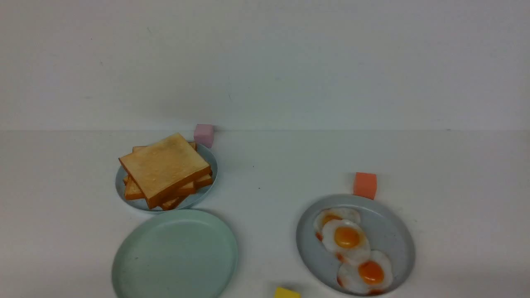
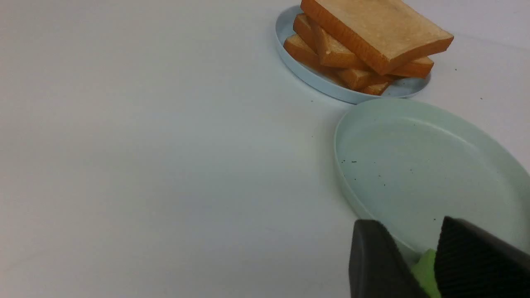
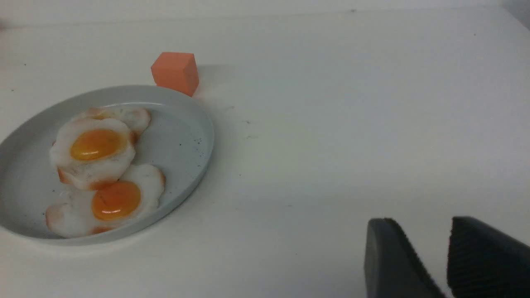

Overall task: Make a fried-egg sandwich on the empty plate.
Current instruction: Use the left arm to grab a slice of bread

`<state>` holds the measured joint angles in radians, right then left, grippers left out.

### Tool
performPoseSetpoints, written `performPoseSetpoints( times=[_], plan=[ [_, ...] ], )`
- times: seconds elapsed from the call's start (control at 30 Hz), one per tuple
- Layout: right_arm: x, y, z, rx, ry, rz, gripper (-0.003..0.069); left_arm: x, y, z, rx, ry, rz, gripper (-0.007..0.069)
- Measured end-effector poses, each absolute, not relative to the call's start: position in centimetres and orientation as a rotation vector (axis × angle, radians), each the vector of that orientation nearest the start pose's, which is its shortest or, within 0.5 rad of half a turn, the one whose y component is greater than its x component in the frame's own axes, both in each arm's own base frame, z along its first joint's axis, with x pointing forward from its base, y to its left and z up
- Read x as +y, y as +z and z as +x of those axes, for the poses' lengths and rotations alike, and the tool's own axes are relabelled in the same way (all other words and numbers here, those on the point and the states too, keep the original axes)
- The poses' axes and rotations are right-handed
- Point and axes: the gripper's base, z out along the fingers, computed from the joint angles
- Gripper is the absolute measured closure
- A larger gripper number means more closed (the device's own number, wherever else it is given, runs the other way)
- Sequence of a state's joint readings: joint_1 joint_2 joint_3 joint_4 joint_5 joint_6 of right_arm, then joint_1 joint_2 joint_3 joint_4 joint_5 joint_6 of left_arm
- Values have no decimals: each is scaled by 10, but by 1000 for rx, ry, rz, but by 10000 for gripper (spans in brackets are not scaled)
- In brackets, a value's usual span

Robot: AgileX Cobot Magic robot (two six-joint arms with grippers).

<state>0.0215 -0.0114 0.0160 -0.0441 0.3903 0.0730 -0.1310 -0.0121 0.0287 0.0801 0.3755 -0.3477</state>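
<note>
My left gripper (image 2: 399,221): hovering in the left wrist view, fingers spread, a green block (image 2: 426,271) showing between them.
My right gripper (image 3: 420,221): hanging with fingers parted over white tabletop (image 3: 290,248).
Yellow block (image 1: 287,293): peeking in at the front view's bottom edge.
Mint-green plate (image 1: 176,256): lying bare at lower left.
Fried eggs (image 1: 347,238): resting, three of them, on a grey-blue plate (image 1: 391,231) at lower right, an orange block (image 1: 365,185) sitting just behind.
Toast slices (image 1: 165,165): piling on a light-blue plate (image 1: 211,157), left of centre, near a pink block (image 1: 203,135).
</note>
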Motion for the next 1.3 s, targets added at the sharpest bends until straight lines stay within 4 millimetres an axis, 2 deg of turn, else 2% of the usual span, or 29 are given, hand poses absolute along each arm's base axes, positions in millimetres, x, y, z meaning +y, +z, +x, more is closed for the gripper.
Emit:
performPoseSetpoints(
  times=[0.93, 1.3],
  plan=[
    [0, 173, 52, 1878, 21, 22, 418, -4, 171, 52, 1875, -251, -154, 386],
    [-1, 176, 54, 1825, -19, -10, 418, -5, 182, 55, 1746, -277, -136, 386]
  ],
)
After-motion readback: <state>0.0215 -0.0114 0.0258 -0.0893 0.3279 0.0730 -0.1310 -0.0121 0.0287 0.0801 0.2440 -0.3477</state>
